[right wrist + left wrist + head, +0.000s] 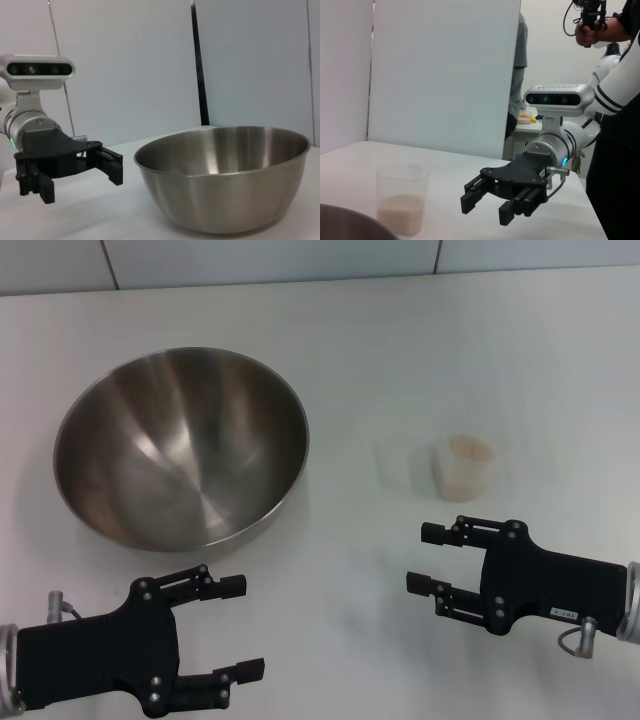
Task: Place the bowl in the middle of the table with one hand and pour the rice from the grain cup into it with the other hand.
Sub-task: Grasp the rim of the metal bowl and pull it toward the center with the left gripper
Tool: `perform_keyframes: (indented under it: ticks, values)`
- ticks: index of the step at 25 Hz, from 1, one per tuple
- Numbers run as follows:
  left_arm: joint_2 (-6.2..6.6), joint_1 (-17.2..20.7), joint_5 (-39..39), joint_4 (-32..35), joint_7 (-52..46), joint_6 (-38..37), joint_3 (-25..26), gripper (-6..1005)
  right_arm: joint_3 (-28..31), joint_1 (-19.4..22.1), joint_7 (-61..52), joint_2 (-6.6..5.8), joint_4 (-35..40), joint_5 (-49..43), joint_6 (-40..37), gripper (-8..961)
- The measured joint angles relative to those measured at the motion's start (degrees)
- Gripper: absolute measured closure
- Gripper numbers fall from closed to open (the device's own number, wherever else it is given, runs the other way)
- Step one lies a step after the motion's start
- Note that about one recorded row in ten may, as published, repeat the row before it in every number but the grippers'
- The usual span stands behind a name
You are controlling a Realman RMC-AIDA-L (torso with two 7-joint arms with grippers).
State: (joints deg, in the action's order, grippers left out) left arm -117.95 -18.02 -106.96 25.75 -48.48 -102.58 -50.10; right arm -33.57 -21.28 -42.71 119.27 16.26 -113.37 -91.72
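White table [400,350], bowl [180,445] left.

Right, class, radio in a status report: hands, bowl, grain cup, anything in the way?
Left hand open, near the bowl, not touching. Right hand open, short of the grain cup. Rice in cup, bowl empty. Nothing blocking.

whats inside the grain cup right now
The grain cup holds off-white rice filling roughly its lower half; the rest is empty. The cup's base is just inside the picture's edge.
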Motion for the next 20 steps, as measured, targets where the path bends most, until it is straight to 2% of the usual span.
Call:
perform_keyframes:
  ticks: [16,20]
  values:
    - [-0.09,0.0,-0.09,0.0,0.13,-0.14,0.0,215,0.0,0.01,0.0,0.0,0.0,0.0,-0.22,360]
    - [-0.25,-0.31,0.35,0.0,0.19,-2.13,1.0,219,0.0,0.01,0.0,0.0,0.0,0.0,-0.22,360]
